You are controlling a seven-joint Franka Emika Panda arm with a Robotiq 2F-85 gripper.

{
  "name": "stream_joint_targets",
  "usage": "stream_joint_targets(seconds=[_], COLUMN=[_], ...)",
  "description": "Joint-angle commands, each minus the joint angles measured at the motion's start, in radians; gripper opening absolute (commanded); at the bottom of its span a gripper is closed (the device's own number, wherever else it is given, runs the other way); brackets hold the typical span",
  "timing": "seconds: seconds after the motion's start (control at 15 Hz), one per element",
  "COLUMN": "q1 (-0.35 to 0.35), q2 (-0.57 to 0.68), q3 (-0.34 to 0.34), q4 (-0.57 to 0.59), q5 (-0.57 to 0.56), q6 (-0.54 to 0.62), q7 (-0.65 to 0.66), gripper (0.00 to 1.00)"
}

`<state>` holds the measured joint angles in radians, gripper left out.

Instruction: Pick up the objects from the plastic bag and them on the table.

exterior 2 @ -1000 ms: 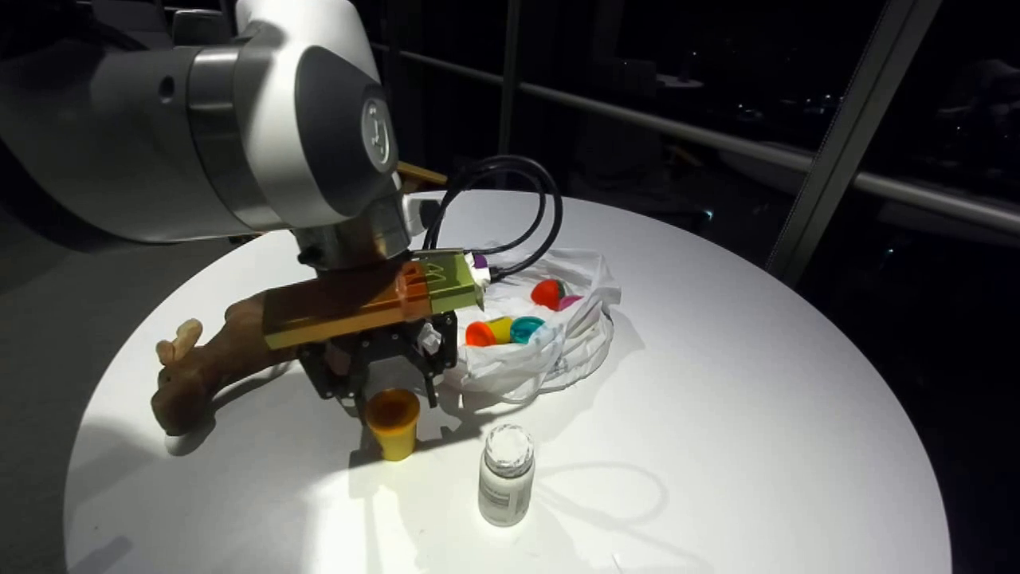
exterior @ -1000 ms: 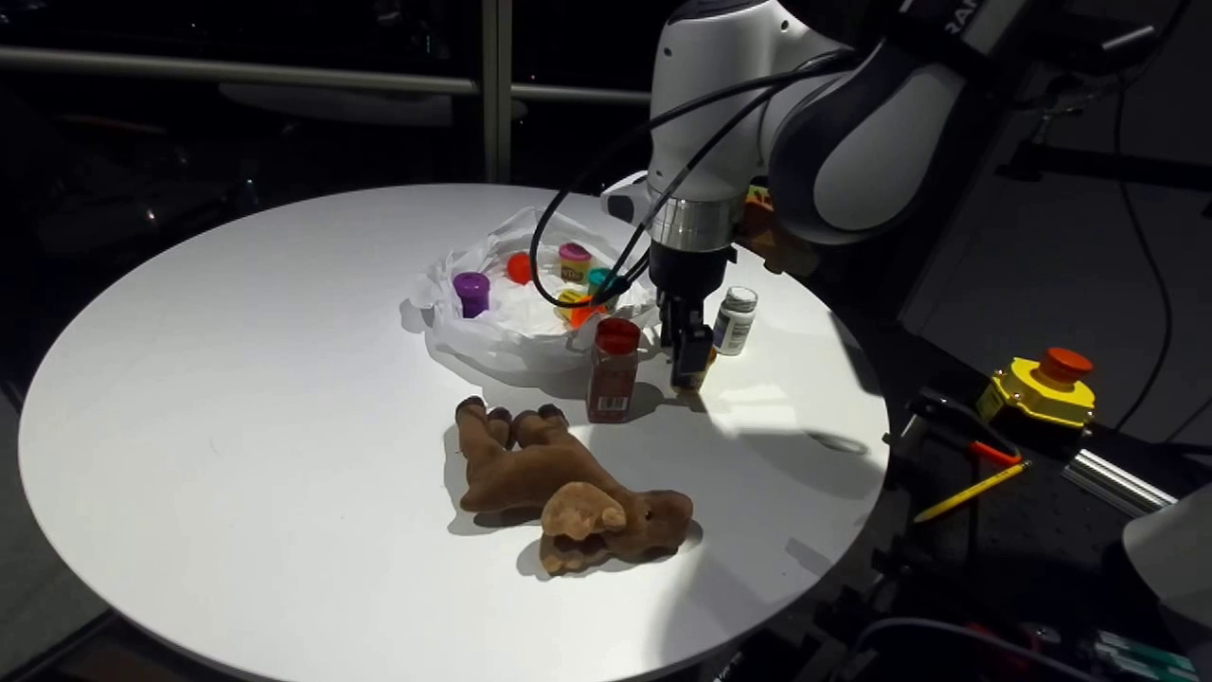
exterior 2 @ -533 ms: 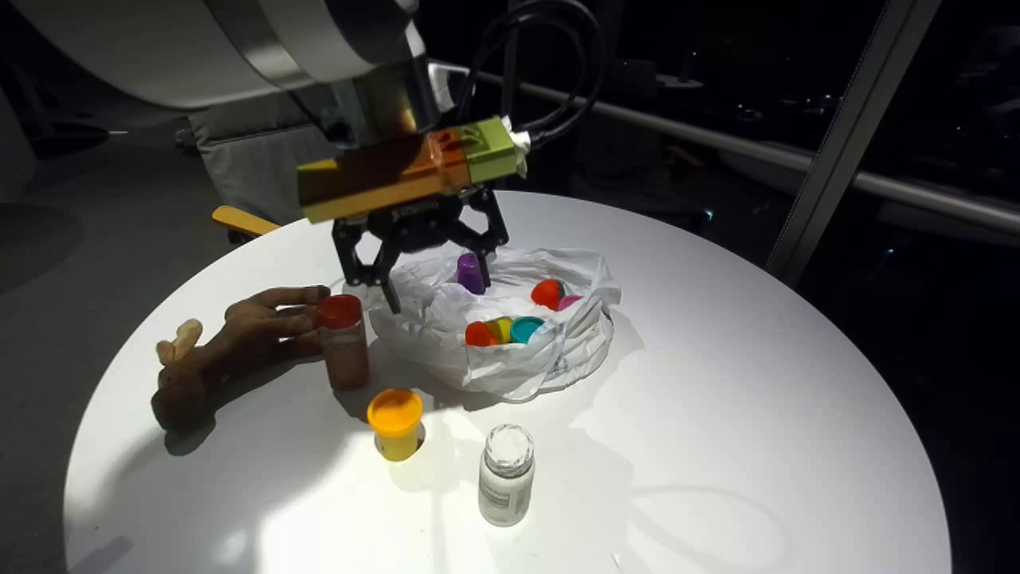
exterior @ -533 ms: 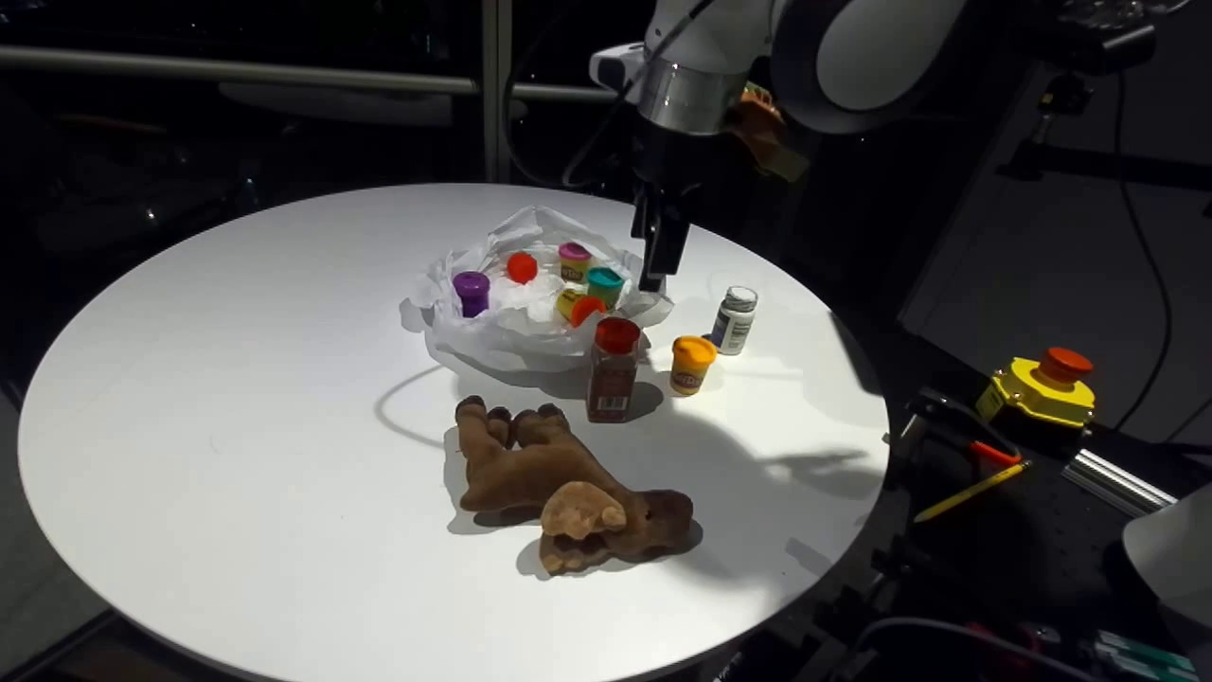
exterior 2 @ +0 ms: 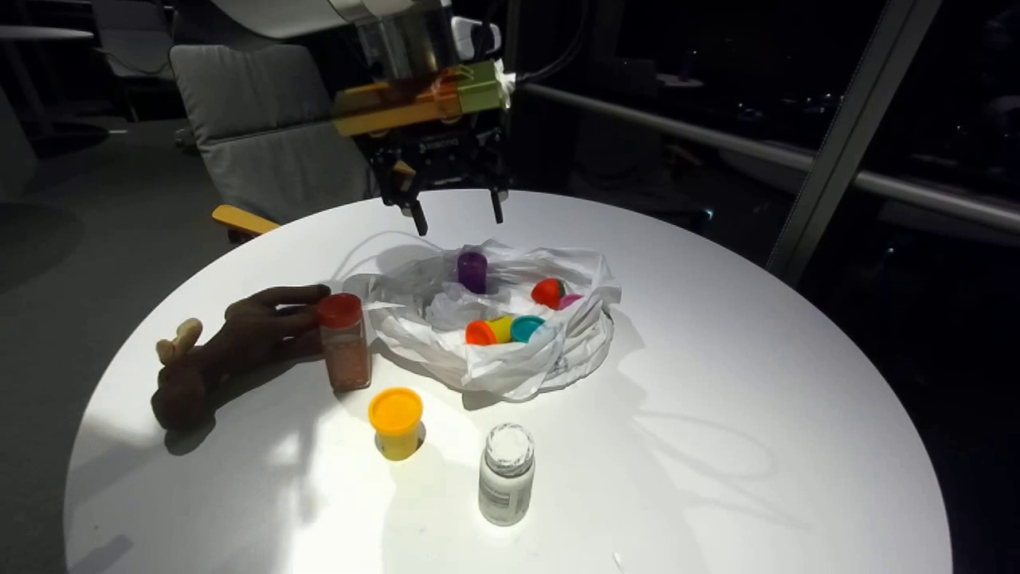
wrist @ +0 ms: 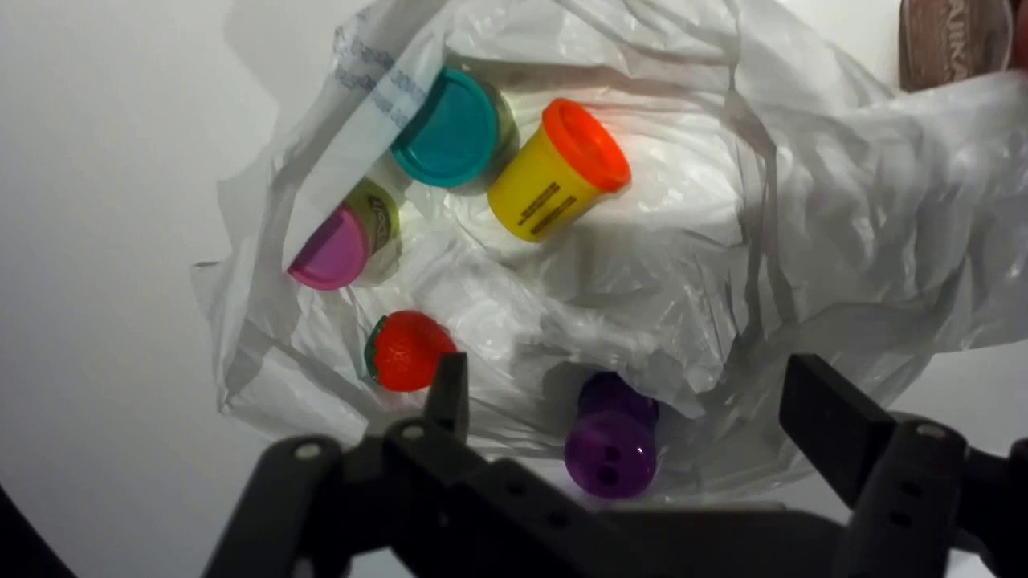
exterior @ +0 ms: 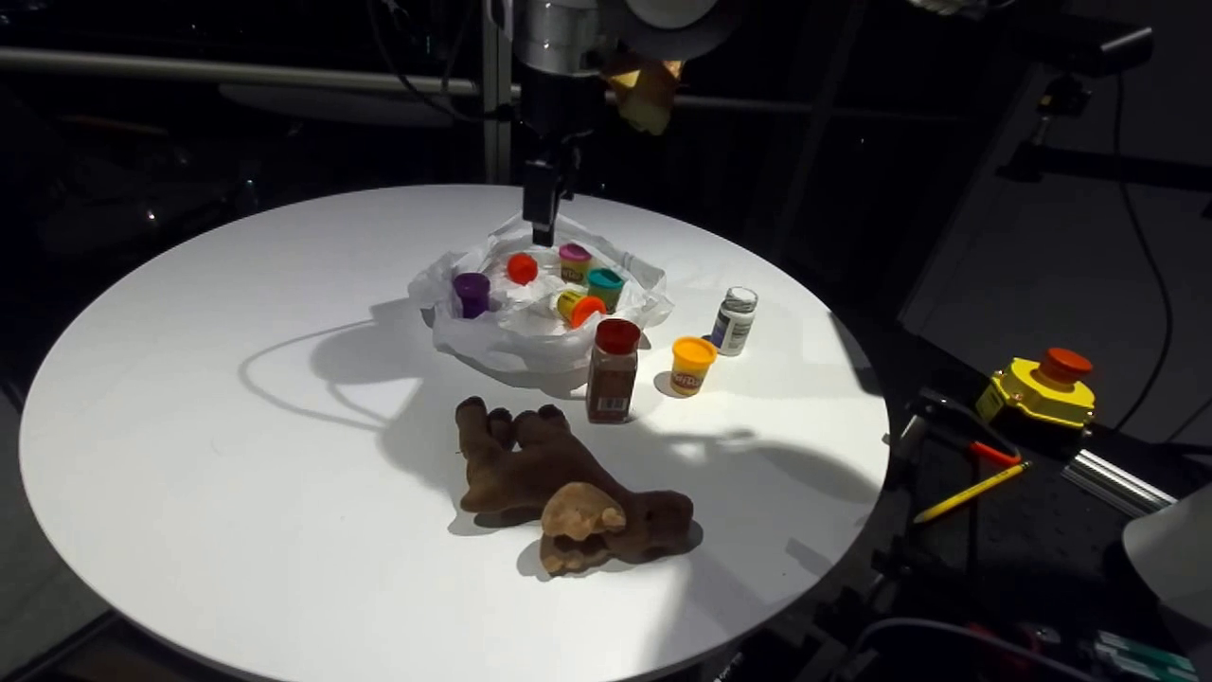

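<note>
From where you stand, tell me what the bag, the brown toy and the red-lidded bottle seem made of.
Bag: thin, slightly glossy plastic film, crinkled and catching highlights.
Brown toy: probably fabric, matte, with no sharp glints.
Red-lidded bottle: plastic or glass, I can't tell which; smooth, and see-through just under the lid.
</note>
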<state>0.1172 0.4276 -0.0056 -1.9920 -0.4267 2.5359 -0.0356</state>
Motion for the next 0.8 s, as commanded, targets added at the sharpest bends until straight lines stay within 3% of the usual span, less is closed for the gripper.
stream_joint_targets(seconds=[0.0,0.33,0.73], q1=[0.033,0.042,0.036], q2=[0.227,0.448,0.565], q3=[-0.004,-0.003,-0.005], q4=[0.252,0.501,0.696], q5=[0.025,0.053,0.090], q6=[-0.072,-0.118,-0.164], q7=[0.005,-0.034,-0.036], gripper=[1.00,1.00,1.00])
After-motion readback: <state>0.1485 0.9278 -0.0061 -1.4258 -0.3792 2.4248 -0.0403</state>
